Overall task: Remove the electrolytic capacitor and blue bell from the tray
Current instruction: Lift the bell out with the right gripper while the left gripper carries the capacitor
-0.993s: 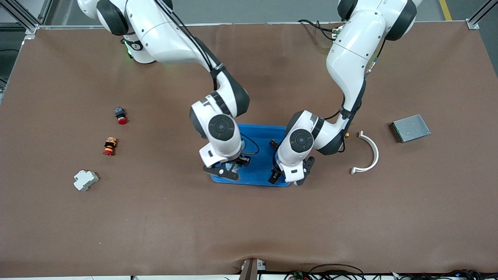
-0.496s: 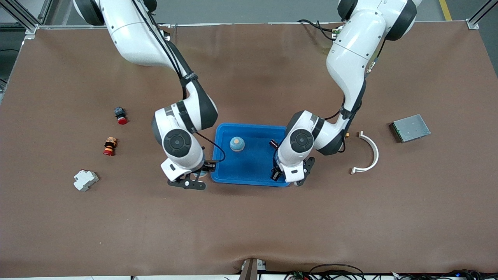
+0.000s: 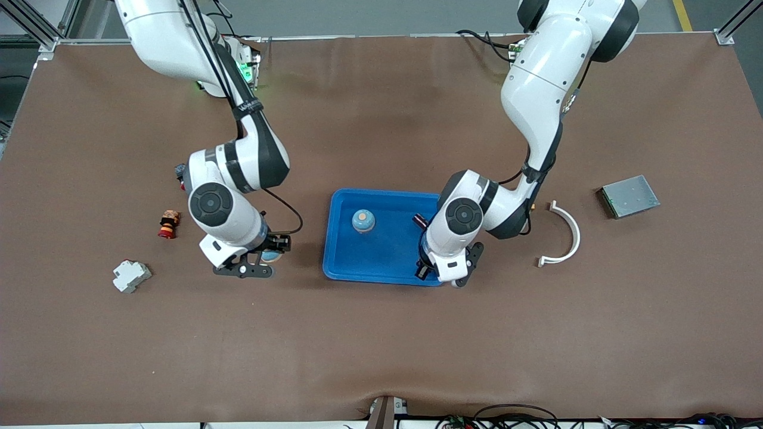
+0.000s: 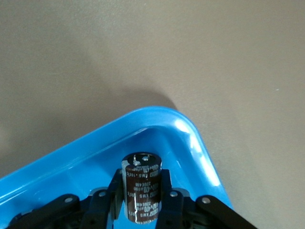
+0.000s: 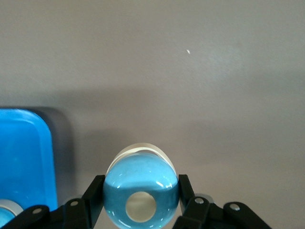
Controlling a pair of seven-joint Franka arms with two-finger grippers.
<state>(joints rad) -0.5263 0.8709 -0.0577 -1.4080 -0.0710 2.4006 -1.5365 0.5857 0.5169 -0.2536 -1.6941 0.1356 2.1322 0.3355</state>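
Note:
My right gripper (image 3: 257, 263) is shut on a blue dome bell (image 5: 140, 174), which shows in the front view (image 3: 272, 256) too. It holds the bell well above the bare brown table, beside the blue tray (image 3: 381, 271) toward the right arm's end. In the right wrist view the gripper (image 5: 141, 187) has a finger on each side of the bell. A second blue bell (image 3: 363, 220) sits in the tray. My left gripper (image 3: 443, 271) is shut on a dark brown upright capacitor (image 4: 141, 188) inside a tray corner (image 4: 190, 129). In the left wrist view the gripper (image 4: 141, 181) clamps its sides.
A small dark part (image 3: 420, 220) lies in the tray by the left arm. Two red-tipped buttons (image 3: 168, 224) (image 3: 186, 182) and a white block (image 3: 131, 276) lie toward the right arm's end. A white curved strip (image 3: 566, 232) and a grey metal box (image 3: 629, 196) lie toward the left arm's end.
My right gripper has moved from over the tray out toward the right arm's end, carrying the blue bell. The second bell in the tray came into view. The left arm has barely moved.

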